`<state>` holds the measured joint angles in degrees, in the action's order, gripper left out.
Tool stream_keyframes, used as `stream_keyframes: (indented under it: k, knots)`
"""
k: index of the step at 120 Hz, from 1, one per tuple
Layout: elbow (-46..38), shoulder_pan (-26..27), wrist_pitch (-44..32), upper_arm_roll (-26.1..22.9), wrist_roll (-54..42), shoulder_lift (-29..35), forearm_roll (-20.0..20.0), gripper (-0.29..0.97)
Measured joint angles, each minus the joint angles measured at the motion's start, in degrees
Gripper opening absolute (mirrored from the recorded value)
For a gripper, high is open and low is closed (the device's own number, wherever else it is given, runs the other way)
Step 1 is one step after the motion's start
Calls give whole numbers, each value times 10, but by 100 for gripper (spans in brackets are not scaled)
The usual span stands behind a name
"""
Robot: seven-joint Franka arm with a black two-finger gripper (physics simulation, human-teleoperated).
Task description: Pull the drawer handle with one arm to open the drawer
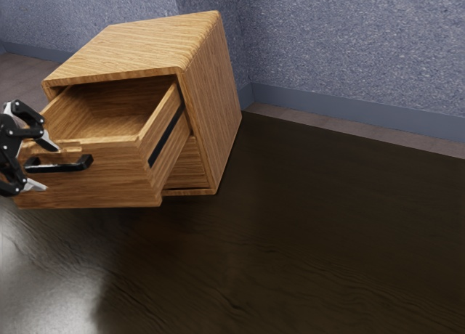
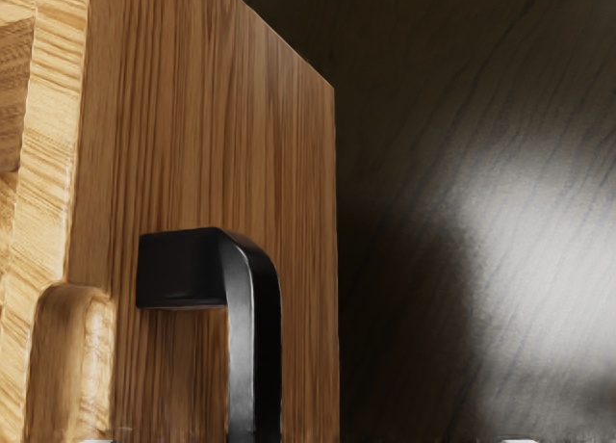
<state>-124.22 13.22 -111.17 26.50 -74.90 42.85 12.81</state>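
Drawer (image 1: 109, 183): one, with one handle (image 1: 62, 163), seemingly ungrasped.

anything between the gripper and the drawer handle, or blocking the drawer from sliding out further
Nothing visible. The gripper straddles the handle, its open fingers on either side with nothing between. The drawer stands well out of the cabinet, and nothing shows on the table by its front.
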Motion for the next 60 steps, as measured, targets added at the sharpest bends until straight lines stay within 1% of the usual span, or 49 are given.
stream_keyframes:
  k: [7, 14, 18, 23, 30, 37, 41, 49, 56, 60]
  knots:
    - [9, -25, 4, -27, 0, 15, -5, 52]
    - [33, -37, 19, -47, 0, 24, -17, 56]
    - [62, -40, 35, -55, 6, 20, -26, 58]
    - [106, -41, 65, -61, 24, 1, -32, 60]
    - [186, -41, 117, -77, 63, -71, -38, 62]
    - [281, -40, 167, -114, 115, -164, -45, 64]
    - [322, -40, 190, -126, 144, -205, -53, 64]
    - [374, -42, 221, -135, 196, -261, -77, 66]
    - [417, -44, 241, -139, 238, -306, -90, 66]
    - [438, -54, 250, -150, 260, -330, -95, 66]
